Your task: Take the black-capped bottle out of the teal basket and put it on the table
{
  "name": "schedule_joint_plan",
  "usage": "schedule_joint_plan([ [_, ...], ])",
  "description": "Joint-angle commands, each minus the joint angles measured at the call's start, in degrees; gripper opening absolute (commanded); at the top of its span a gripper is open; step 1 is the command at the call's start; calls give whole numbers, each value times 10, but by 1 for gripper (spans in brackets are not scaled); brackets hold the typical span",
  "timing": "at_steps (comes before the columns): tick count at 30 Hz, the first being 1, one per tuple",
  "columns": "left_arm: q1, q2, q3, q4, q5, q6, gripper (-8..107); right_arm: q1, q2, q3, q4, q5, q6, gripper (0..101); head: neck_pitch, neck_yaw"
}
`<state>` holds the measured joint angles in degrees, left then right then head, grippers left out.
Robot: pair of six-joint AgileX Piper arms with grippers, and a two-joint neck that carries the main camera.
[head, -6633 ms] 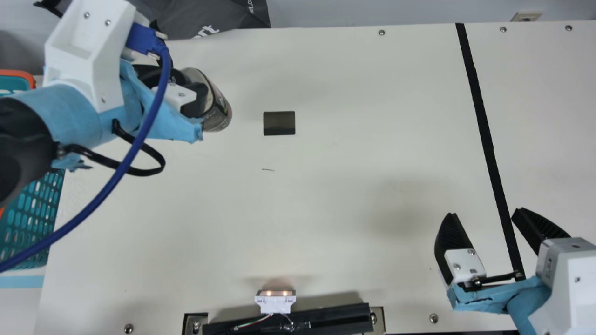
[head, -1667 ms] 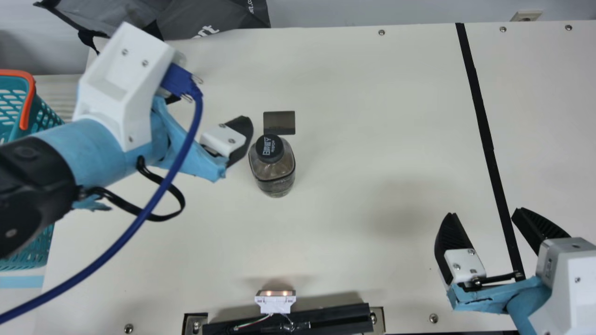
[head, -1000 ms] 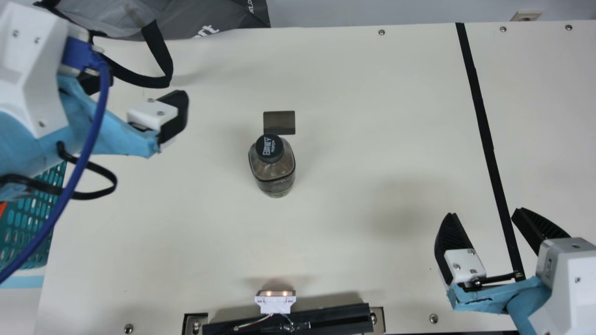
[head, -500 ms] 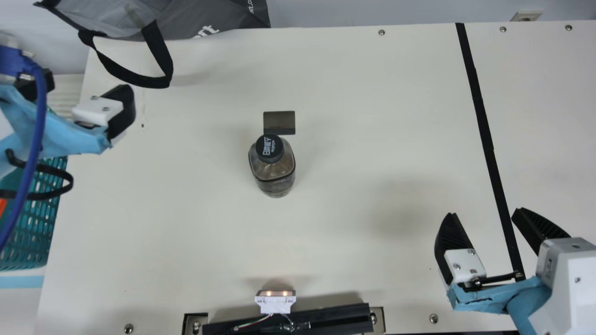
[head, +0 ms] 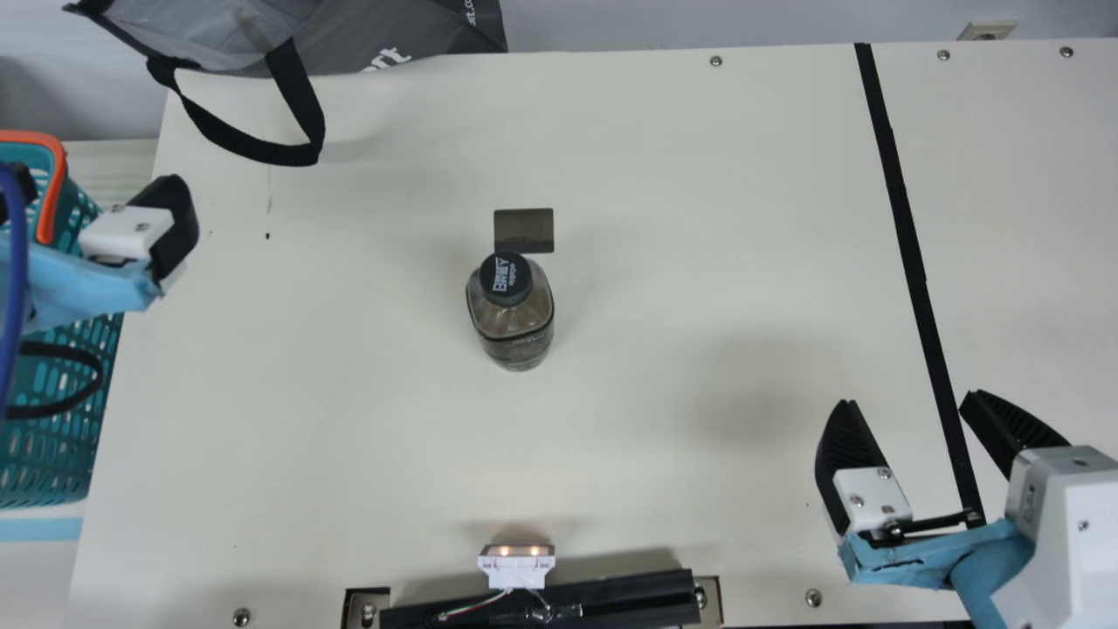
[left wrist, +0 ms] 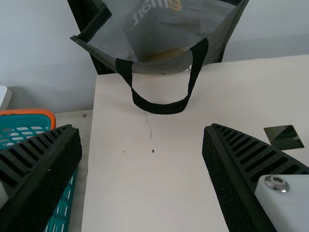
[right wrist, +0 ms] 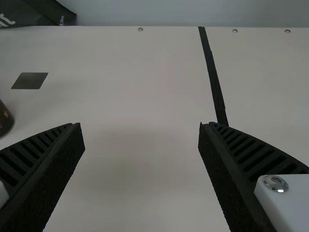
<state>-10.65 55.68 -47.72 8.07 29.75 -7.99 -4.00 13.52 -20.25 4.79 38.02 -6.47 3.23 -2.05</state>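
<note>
Black cap (head: 506, 278) uppermost, the bottle (head: 517, 325) stands upright on the worktop (head: 664, 262), out in the open and touching none of my fingers. Just beside it, towards the far edge, lies a dark rectangle (head: 524, 223); I cannot tell whether the two touch.

I judge the bottle to be glass or hard plastic: stiff-walled, probably smooth enough to slip, and with a fair weight low down if there is liquid in it. Were I to take it again, I would close round the broad body below the shoulder, level and from opposite sides, pressing firmly but not hard. The cap is a small, round hold, and a pull up there could tip the whole thing. If it is glass, a knock would be the worry.

My left fingers (head: 179, 218) are spread wide with nothing between them, well apart from the bottle, close by the teal basket (head: 57, 454) with its orange handle (head: 52, 196). My right fingers (head: 852, 437) are parted too and hold nothing, by the black stripe (head: 904, 236) at the other side. At the far left corner a grey bag (head: 393, 35) droops its black strap (head: 301, 96) onto the worktop.

The job looks done to me; all that seems called for is to keep clear of the bottle.
</note>
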Motion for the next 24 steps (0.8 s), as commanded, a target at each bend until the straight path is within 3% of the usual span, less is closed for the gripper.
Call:
schedule_joint_plan([
  [1,1,-12,10,4,1,-9,107,0,0,0,0,0,0,91,-5,5],
  [14,4,-96,72,34,14,-56,107,0,0,0,0,0,0,91,-5,5],
  [24,0,-146,149,57,-12,-80,107,0,0,0,0,0,0,91,-5,5],
])
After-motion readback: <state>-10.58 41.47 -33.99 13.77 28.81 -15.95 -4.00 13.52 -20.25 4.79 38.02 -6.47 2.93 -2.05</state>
